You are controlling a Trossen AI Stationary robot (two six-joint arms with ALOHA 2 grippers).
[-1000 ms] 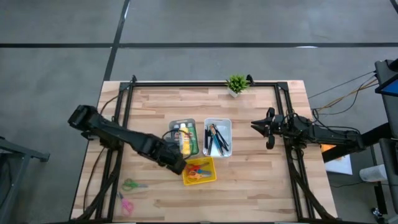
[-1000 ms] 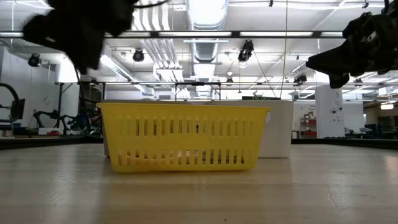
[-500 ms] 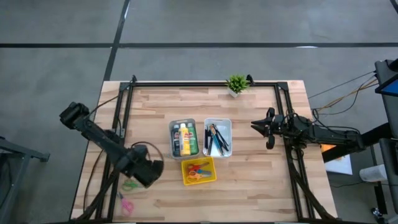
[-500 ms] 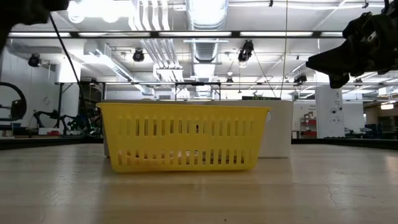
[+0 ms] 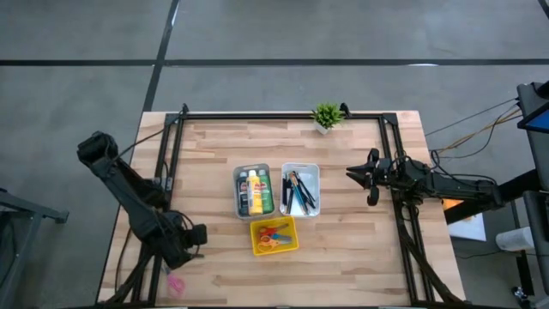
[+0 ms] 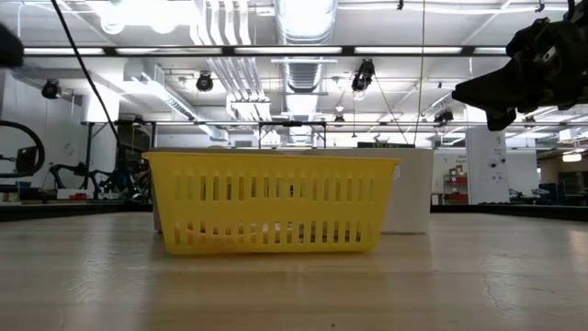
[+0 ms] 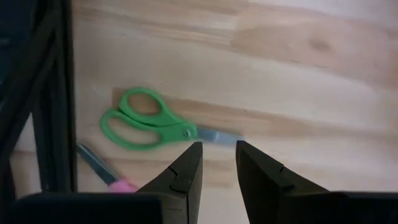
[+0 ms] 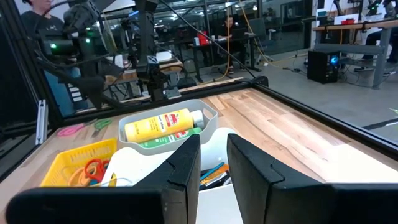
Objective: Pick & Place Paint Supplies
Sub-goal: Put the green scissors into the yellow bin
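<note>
A pale wooden table (image 5: pixel 343 249) on a grey concrete floor, ringed by a black frame, carries three bins at its centre. Since a second ago the left arm has swung away from the bins, where it hung at the yellow basket's left edge, to the table's near-left corner; half a second ago it was midway. The left gripper (image 7: pixel 217 160) now hovers over green scissors (image 7: pixel 149 121), its fingers a narrow gap apart and holding nothing. The right arm has not moved: the right gripper (image 5: pixel 371 175) waits at the table's right side, beside the white bin (image 5: pixel 300 190), fingers slightly parted and empty.

The paint bottles (image 5: pixel 256 192) lie side by side in the grey bin, a yellow one and a green one plain from above. The brushes and pencils (image 5: pixel 299 192) lie in the white bin just to its right. In front of both sits the yellow basket (image 5: pixel 274 236), holding small red and orange items. A small potted plant (image 5: pixel 326 115) stands at the far edge.

Only the left wrist view shows the green scissors in full, with pink scissors (image 7: pixel 102 168) just beside them by the frame rail; from above the arm covers the green pair. The low view shows the basket's slatted side, hiding the bins behind it. The right wrist view shows a yellow bottle (image 8: pixel 163 125) lying in its bin.
</note>
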